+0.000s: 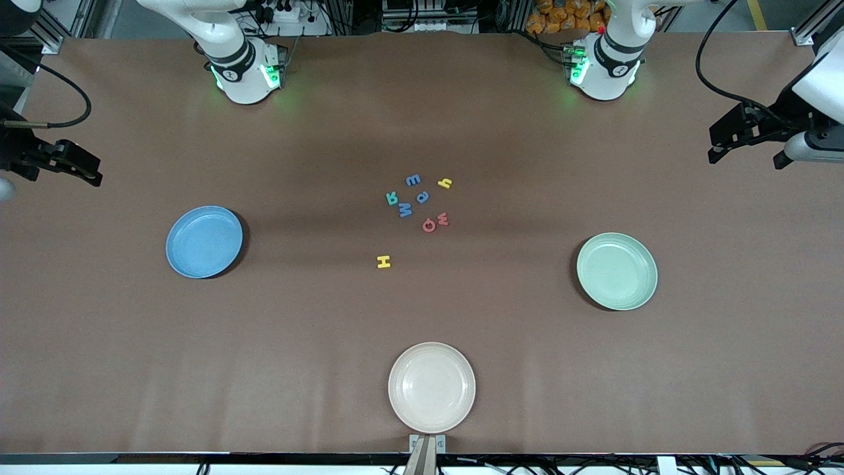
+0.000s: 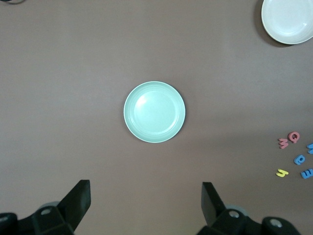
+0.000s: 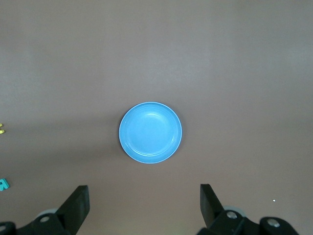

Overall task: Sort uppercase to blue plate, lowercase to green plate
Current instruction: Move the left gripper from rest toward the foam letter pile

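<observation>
- Nothing is sorted yet: the round sky-blue plate (image 1: pixel 204 241) and the round pale mint-green plate (image 1: pixel 617 270) both lie bare on the brown worktop (image 1: pixel 132 343), the blue one toward the right arm's end, the green one toward the left arm's end.
- A round cream plate (image 1: pixel 432 387) sits at 6 o'clock from the letters, nearest the front camera.
- The foam letters cluster mid-worktop: blue m or capital E, yellow h (image 1: pixel 445 183), blue a (image 1: pixel 422 196), teal R (image 1: pixel 391 197), blue capital M/W (image 1: pixel 405 210), red w (image 1: pixel 442 218) touching the red ring-shaped Q (image 1: pixel 429 225).
- The yellow capital H (image 1: pixel 384 262) lies apart, at 6 o'clock from the cluster.
- The left pincer (image 2: pixel 145 203) hangs high over the green plate, jaws wide, holding nothing; the right pincer (image 3: pixel 144 205) hangs over the blue plate, equally wide and bare.
- The relation that matters, as I judge it: the letters lie at 3 o'clock from the blue plate and 9 o'clock from the green, about midway between the two arms.
- The wrist views crop the cluster at their edges; the blue M/W reads either way.
</observation>
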Action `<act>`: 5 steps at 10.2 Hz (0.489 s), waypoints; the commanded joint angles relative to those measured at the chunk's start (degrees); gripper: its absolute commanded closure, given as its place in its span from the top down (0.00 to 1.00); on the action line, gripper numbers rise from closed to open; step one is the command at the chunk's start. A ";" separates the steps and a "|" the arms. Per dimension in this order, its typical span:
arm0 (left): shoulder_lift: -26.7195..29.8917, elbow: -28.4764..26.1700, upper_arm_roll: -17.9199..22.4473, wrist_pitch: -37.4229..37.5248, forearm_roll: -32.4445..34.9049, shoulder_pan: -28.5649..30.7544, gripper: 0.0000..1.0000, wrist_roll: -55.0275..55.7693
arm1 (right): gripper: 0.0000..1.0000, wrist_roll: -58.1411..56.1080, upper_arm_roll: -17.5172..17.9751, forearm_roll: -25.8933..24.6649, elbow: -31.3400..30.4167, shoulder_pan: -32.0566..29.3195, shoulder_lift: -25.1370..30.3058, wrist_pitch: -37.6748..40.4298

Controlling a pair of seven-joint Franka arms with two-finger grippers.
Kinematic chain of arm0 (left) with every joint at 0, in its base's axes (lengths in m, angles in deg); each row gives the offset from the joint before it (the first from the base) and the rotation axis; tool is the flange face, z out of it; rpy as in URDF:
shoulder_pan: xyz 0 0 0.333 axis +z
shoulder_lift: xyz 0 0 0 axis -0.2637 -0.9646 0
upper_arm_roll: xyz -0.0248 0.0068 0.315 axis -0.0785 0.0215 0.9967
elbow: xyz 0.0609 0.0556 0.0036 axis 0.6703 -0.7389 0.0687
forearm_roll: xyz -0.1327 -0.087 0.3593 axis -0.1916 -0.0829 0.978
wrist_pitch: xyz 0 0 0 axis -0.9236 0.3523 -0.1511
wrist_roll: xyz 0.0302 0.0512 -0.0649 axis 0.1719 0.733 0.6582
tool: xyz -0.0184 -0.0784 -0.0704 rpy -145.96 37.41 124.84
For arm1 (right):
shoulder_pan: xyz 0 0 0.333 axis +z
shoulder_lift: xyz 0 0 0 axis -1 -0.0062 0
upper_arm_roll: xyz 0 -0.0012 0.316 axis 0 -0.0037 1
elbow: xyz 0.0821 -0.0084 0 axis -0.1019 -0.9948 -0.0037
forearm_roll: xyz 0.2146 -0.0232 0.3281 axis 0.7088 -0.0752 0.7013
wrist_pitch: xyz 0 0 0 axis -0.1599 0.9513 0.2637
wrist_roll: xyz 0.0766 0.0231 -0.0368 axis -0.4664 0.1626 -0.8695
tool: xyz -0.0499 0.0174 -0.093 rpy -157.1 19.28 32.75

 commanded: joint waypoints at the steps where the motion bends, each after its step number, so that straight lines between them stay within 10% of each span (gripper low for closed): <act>1: -0.67 1.50 -0.24 1.59 -1.03 0.30 1.00 -2.04 | 1.00 -1.08 0.32 1.01 1.19 -0.90 -0.55 0.56; 5: -0.85 0.80 0.02 1.59 -0.95 -0.05 1.00 -0.56 | 1.00 -1.08 0.32 1.10 1.19 -0.81 -0.55 0.56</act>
